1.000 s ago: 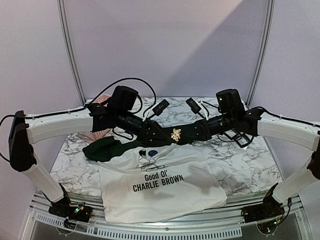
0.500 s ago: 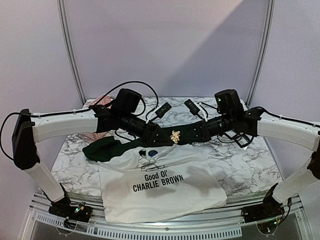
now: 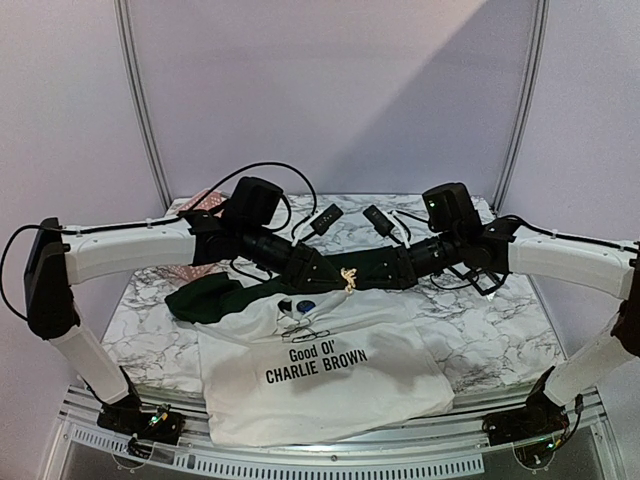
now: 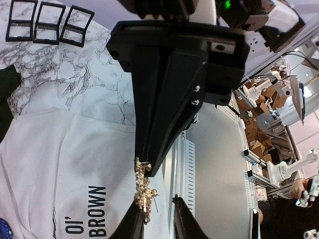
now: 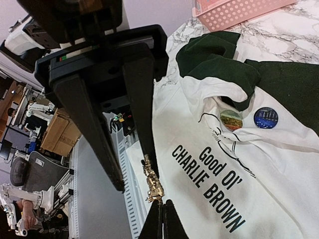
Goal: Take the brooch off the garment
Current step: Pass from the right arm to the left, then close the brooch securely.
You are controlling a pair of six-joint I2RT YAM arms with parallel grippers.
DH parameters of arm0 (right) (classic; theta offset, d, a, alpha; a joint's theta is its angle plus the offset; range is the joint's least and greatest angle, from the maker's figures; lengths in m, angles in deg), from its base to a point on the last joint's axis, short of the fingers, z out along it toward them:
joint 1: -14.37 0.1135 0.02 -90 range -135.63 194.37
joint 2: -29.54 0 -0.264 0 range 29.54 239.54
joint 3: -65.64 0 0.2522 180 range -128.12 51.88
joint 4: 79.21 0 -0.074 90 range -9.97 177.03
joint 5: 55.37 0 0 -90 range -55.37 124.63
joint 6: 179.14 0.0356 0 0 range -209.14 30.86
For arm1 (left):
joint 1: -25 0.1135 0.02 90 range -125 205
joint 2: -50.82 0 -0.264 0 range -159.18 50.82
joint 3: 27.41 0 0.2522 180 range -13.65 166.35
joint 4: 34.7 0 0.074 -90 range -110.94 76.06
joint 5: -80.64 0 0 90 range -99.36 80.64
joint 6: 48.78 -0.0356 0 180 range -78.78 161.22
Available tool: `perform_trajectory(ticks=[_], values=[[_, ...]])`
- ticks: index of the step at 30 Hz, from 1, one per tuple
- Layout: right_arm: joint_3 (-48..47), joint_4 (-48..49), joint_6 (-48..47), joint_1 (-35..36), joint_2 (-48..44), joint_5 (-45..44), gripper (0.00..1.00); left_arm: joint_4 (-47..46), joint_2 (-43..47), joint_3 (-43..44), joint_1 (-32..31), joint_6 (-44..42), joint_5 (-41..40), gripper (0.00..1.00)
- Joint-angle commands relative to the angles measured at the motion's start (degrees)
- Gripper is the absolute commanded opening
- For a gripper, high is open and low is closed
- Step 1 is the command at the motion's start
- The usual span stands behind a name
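The right end effector (image 5: 159, 213) is fully closed and pinches one end of the gold brooch (image 5: 152, 181) at its fingertips. The left end effector (image 4: 157, 205) faces it tip to tip, its jaws a little apart; one finger (image 4: 130, 226) touches the side of the brooch, the other stands clear of it. The brooch is in the air between both, above the shirt (image 3: 330, 400), which lies on the worktop (image 3: 500, 330) with its print upward.

Robotics lab: other robot arms (image 4: 291, 167) and cardboard boxes (image 4: 259, 147) stand behind
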State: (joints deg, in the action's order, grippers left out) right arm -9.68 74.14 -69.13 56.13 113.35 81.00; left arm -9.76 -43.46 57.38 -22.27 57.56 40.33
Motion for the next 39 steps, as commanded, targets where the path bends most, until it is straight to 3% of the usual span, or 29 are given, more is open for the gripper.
perform_trajectory(ticks=[1,8,15,20,27,32,39], values=[[-1.6,-0.7,-0.9,0.5,0.4,-0.1,0.00,-0.8,-1.3,-0.2,-0.7,0.0,0.7,0.20],[-1.6,-1.1,-1.1,0.6,0.3,-0.1,0.00,-0.7,-2.0,0.1,-0.7,0.4,1.1,0.00],[-1.5,-1.2,-1.4,0.8,-0.2,-1.4,0.00,-0.4,-2.1,0.1,-0.7,0.0,1.4,0.00],[-0.2,0.7,-1.3,0.9,-2.5,-4.6,0.29,-0.4,-1.4,0.3,-0.6,-0.1,3.0,0.00],[3.1,3.5,-4.0,6.8,-6.8,-22.2,0.59,-0.4,-0.2,0.4,-0.4,-0.1,8.4,0.00],[6.8,6.4,-5.4,10.4,-10.4,-30.6,0.69,-0.1,1.6,0.2,1.2,-0.1,9.6,0.00],[9.8,7.6,-4.8,13.0,-14.1,-37.7,0.73,0.3,3.4,0.2,3.9,-0.1,9.1,0.00]])
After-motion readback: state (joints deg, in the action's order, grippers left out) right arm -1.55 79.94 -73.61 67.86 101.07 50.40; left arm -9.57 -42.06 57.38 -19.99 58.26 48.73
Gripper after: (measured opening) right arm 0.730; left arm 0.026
